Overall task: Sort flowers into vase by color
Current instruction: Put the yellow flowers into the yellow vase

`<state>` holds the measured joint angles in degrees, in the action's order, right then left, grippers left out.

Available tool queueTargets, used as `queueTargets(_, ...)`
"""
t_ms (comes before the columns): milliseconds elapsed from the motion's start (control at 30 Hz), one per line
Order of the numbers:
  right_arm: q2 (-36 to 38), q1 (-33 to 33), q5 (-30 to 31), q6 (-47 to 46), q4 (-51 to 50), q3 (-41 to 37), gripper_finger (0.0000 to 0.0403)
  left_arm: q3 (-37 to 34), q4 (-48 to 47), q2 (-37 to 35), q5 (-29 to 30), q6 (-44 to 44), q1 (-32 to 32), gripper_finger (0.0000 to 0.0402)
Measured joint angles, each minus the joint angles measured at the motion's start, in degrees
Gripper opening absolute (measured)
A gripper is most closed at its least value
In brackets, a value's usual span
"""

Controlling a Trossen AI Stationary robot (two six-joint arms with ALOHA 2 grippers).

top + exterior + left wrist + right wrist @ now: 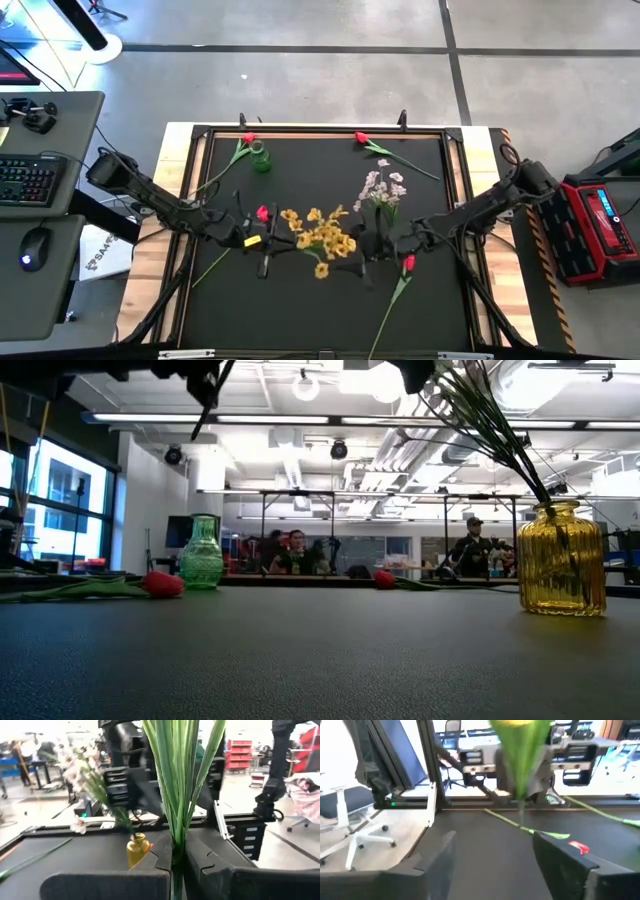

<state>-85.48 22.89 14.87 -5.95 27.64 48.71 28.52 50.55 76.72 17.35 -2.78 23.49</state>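
The yellow-blossom spray (322, 240) hangs in the air at mid-table, held by my left gripper (268, 243) at its stem end, blossoms toward my right gripper (375, 245). That gripper is open and waits just right of the blossoms, touching nothing. The white-pink spray (383, 188) stands with its stems in the yellow glass vase (562, 560). A green glass vase (202, 552) stands near the far edge. Red tulips lie on the mat: one beside the green vase (248, 140), one at the far side (362, 138), one by my left arm (263, 212), one near my right gripper (408, 263). My left gripper pinches the yellow spray's bundle of green stems and leaves (175, 851) between its two fingers, which lie across the stems. The spray is lifted clear of the table and reaches forward from the fingers toward the right arm.
Black mat (320, 320) inside a wooden table frame with a dark rail around it. The near half of the mat holds only the near tulip and the stem of the one by my left arm. People sit and stand in the room beyond the far edge (295, 550). A desk with keyboard and mouse stands off the left side (30, 180).
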Motion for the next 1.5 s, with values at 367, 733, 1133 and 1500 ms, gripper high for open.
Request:
queueTargets(367,-0.06,-2.39,-2.23,12.32,7.14,0.00,0.0300,3.05,0.34,-0.01,-6.77,-5.99,-0.36,0.0001)
queueTargets(733,-0.06,-3.76,-4.58,11.99,9.52,0.00,0.0281,10.72,0.18,9.64,-5.03,-7.74,-3.39,0.0001)
queueTargets(1133,-0.05,-3.30,-8.94,11.33,8.53,0.02,0.0204,18.86,0.32,18.66,-1.56,-9.89,-3.76,0.0012)
queueTargets(1500,0.07,-3.30,-8.13,9.34,7.23,0.02,0.0034,19.31,-3.81,19.02,1.19,-9.70,-3.70,0.0051)
